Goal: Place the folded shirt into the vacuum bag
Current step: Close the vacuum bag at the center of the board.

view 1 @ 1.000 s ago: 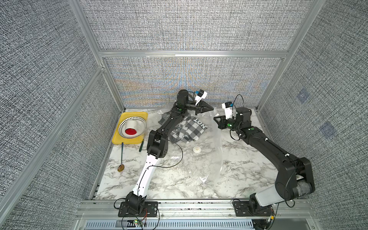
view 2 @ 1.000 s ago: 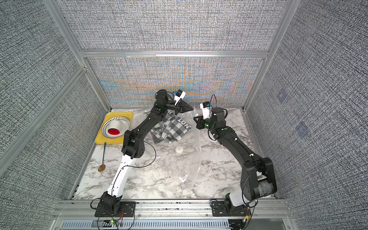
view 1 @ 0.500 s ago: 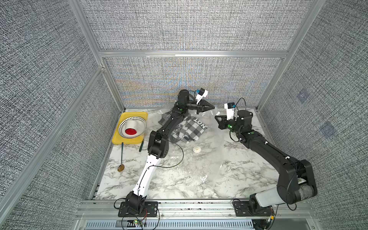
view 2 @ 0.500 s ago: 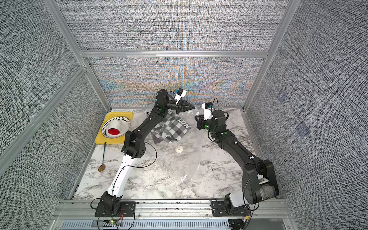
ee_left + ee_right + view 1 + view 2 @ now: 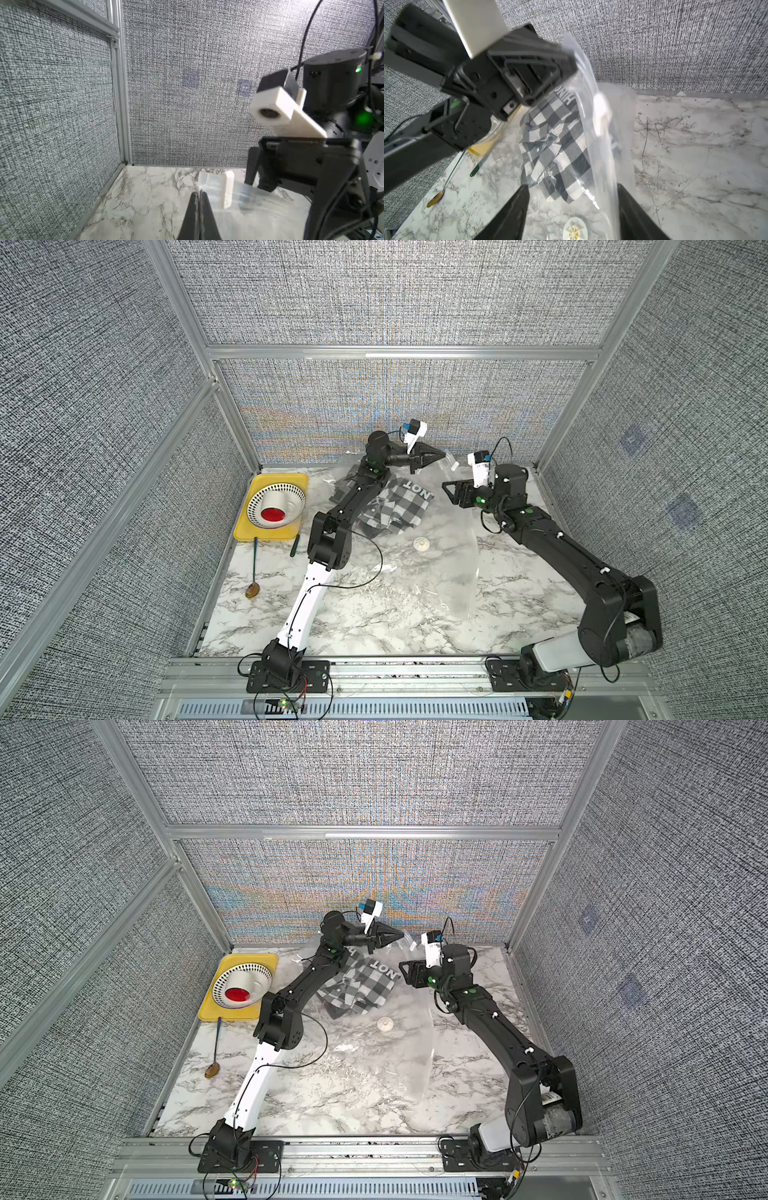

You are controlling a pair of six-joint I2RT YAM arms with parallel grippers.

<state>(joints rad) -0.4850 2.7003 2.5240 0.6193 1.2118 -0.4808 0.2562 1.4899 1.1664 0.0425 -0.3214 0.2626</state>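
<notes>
Right wrist view: clear, crinkly vacuum bag (image 5: 603, 166) covering checked shirt (image 5: 558, 145)

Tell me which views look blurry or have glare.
Both top views: sharp, with rainbow moiré on the back wall. Right wrist view: the vacuum bag glares white and its clip is smeared. Left wrist view: the nearby right arm's camera mount looks soft.

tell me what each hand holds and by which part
The left hand pinches the vacuum bag by its raised edge near the white clip; the right hand, open, holds nothing.
</notes>
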